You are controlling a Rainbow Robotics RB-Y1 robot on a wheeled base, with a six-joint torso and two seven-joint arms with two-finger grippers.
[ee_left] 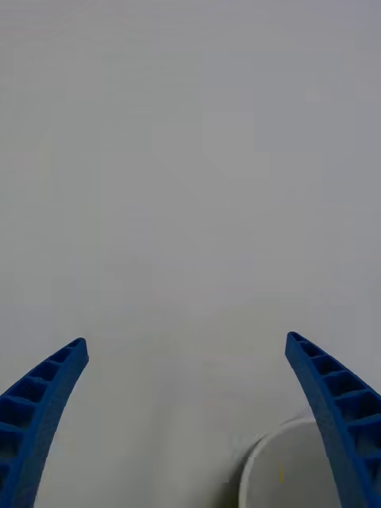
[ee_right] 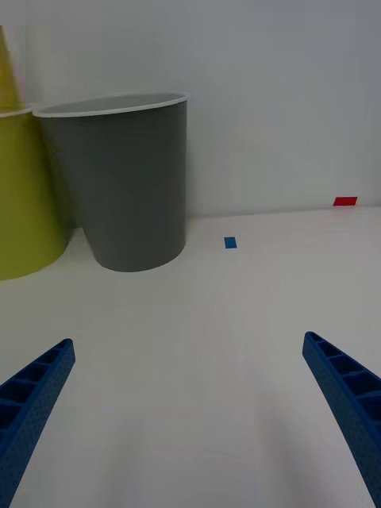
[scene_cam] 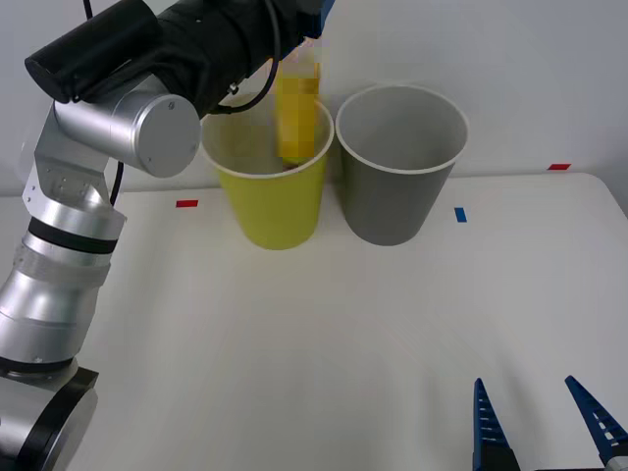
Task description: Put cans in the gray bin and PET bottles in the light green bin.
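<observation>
Above light green bin, PET bottle blurred

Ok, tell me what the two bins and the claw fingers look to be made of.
The light green bin and the gray bin look like moulded plastic: smooth matt walls, thin white rims, pale insides. The right claw fingers look like blue plastic or rubbery polymer, ribbed along their length; which of the two is unclear. The left claw has the same ribbed blue fingers.

Your right gripper is hanging spread wide over the white table, the gray bin standing beyond your fingers, the light green bin touching it.
</observation>
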